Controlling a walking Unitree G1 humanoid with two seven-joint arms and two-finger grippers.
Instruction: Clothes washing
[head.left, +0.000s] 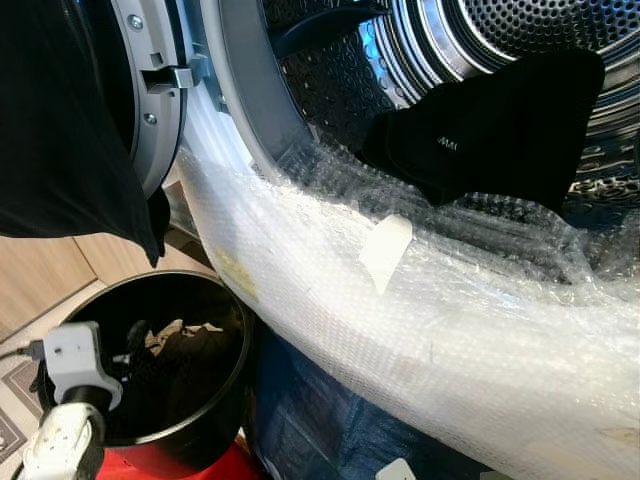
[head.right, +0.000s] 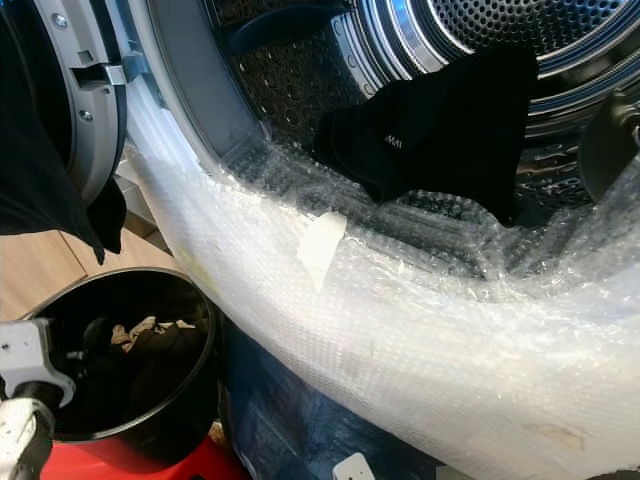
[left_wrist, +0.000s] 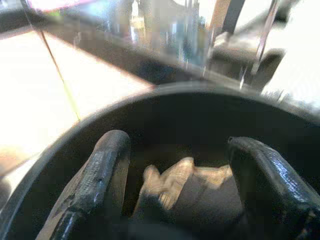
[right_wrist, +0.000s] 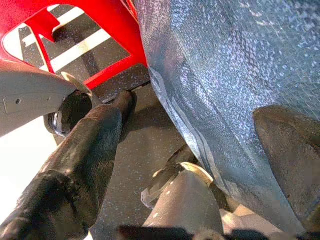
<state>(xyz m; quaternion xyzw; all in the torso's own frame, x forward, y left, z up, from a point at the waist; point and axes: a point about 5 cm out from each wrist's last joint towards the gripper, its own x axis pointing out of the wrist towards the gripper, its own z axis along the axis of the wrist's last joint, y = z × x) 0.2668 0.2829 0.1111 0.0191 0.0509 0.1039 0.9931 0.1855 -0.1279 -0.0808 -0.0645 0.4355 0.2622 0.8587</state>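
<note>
The left pincer (left_wrist: 175, 185), fingers spread and gripping nothing, is hovering over the black laundry bucket (head.left: 215, 420), pointing at the crumpled beige and dark clothes (head.left: 180, 345) inside. The right pincer (right_wrist: 200, 150) is hanging low and released beside blue sheeting (right_wrist: 240, 75). A black garment (head.left: 500, 125) is lying in the washing machine drum (head.left: 340, 70), behind a bubble-wrapped rim (head.left: 400, 300). Loading looks underway; next calls for lowering and clenching on cloth.

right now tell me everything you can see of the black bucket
The black bucket is round, glossy and smooth-walled, standing upright on something red below the washer's bubble-wrapped opening. Inside lie dark clothes and a crumpled beige piece. The left end effector, fingers apart, reaches over its rim toward the clothes.
</note>
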